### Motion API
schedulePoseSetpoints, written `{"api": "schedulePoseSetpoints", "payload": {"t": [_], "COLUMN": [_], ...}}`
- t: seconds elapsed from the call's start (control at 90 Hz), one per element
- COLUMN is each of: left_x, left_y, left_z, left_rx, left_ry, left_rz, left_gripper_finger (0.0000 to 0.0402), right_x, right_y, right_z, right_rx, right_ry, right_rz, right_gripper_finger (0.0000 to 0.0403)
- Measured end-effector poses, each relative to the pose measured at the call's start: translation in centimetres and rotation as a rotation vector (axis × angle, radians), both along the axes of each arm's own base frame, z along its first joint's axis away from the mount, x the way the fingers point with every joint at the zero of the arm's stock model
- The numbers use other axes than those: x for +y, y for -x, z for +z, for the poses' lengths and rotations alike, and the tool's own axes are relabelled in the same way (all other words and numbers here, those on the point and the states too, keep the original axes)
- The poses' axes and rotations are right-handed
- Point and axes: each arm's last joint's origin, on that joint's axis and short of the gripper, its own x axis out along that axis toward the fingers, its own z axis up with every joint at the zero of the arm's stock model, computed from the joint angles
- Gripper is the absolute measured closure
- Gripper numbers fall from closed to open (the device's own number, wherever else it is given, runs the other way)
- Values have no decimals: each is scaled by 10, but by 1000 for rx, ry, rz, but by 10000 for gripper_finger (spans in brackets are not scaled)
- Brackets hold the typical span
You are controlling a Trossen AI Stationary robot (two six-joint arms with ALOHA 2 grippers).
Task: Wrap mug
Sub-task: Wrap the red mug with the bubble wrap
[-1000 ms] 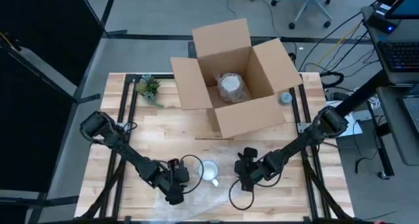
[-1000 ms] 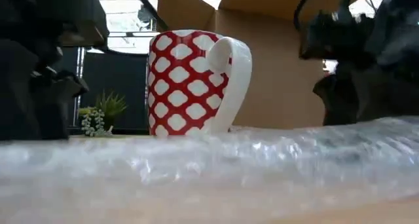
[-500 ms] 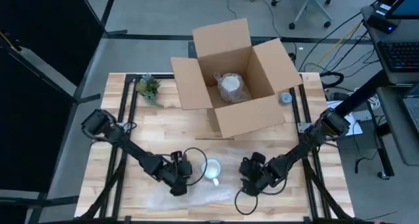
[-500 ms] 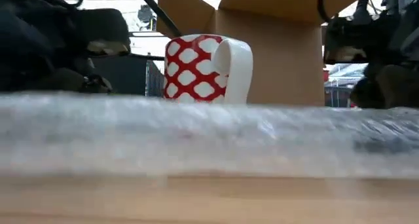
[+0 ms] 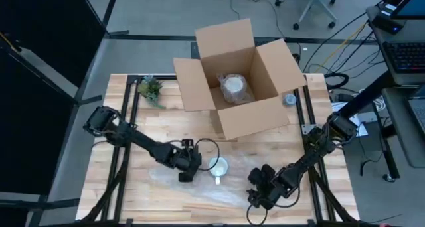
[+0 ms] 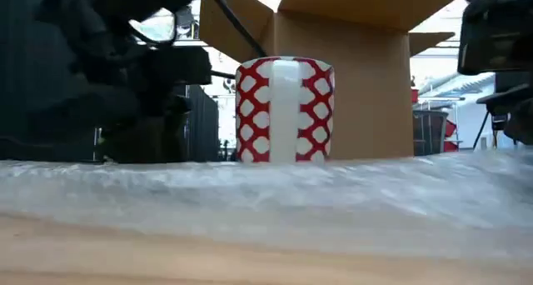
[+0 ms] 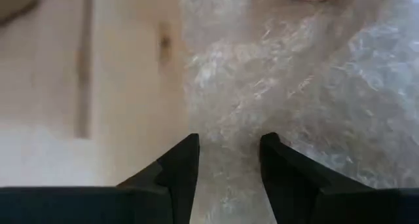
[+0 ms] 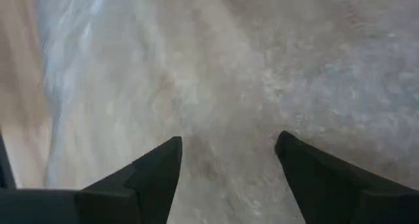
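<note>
— High view first: where are the grippers seen?

— The left gripper [image 5: 186, 176] is seen low over the table, just beside the mug [image 5: 217, 166], at about 9 o'clock from it. In the left wrist view its fingers [image 7: 180, 168] are shown spread a little, with nothing pinched between them, above the bubble wrap [image 7: 294, 86]. The right gripper [image 5: 255, 199] is placed at roughly 4 o'clock from the mug, apart from it, near the table's front edge. In the right wrist view its fingers [image 8: 157, 175] are spread wider, and only wrap is seen in the gap.

— And the mug itself?

— It is stood upright on the sheet of bubble wrap [image 5: 199, 190], which is laid flat across the front middle of the wooden table [image 5: 133, 141]. In the low view the mug [image 6: 285, 110] is shown with a red and white lattice pattern and its white handle turned toward the camera; the wrap [image 6: 266, 193] is not lifted around it.

— What is found farther out?

— An open cardboard box [image 5: 236, 81] is set at 12 o'clock from the mug, well apart, with a wrapped bundle [image 5: 234, 87] inside it. A small green plant [image 5: 150, 89] is seen at about 10 o'clock, near the table's far left corner.
</note>
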Motion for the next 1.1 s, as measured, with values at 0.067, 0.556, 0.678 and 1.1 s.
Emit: {"api": "schedulePoseSetpoints", "payload": {"t": [0.067, 0.556, 0.678, 1.1], "left_x": [1, -21, -21, -28], "left_y": [-1, 23, 15, 15], "left_z": [11, 71, 45, 34], "left_rx": [47, -149, -146, -134], "left_ry": [2, -35, 17, 30], "left_rz": [-7, 161, 147, 133], "left_gripper_finger": [259, 259, 259, 259], "right_x": [-1, -28, -38, -24], "right_y": [0, -19, -26, -3], "right_z": [0, 13, 12, 47], "right_rx": [-1, -48, -42, -9], "right_ry": [15, 228, 260, -15], "right_rz": [0, 172, 167, 238], "right_gripper_finger": [161, 161, 161, 161]}}
